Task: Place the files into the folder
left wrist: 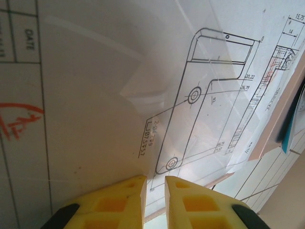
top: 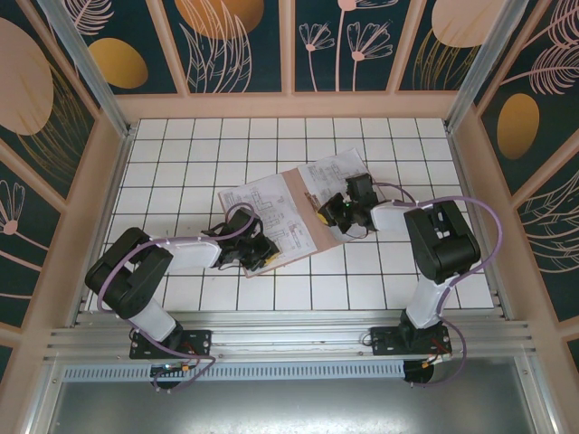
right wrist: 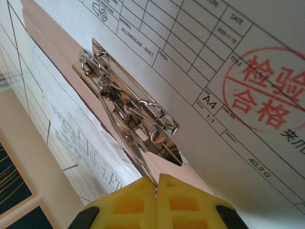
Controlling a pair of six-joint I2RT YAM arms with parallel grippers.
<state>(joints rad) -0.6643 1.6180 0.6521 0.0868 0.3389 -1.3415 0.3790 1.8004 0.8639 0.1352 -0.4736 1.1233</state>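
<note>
The brown folder (top: 303, 210) lies open on the tiled table. White printed files cover its left half (top: 261, 201) and its right half (top: 330, 172). My right gripper (right wrist: 157, 177) is shut on the thin end of the folder's metal clip (right wrist: 128, 112). Beside the clip lies a sheet with a red stamp (right wrist: 228, 71). My left gripper (left wrist: 155, 179) is at the near left corner of the files (left wrist: 200, 95), its jaws a narrow gap apart, with a lifted sheet's edge at its left fingertip. A teal sheet (left wrist: 289, 137) peeks out by the folder's edge (left wrist: 274, 133).
The white tiled table (top: 181, 163) is boxed in by wooden walls on the left (top: 109, 181), back (top: 289, 107) and right (top: 470, 181). Both arm bases are bolted to the metal rail (top: 289, 342) at the near edge.
</note>
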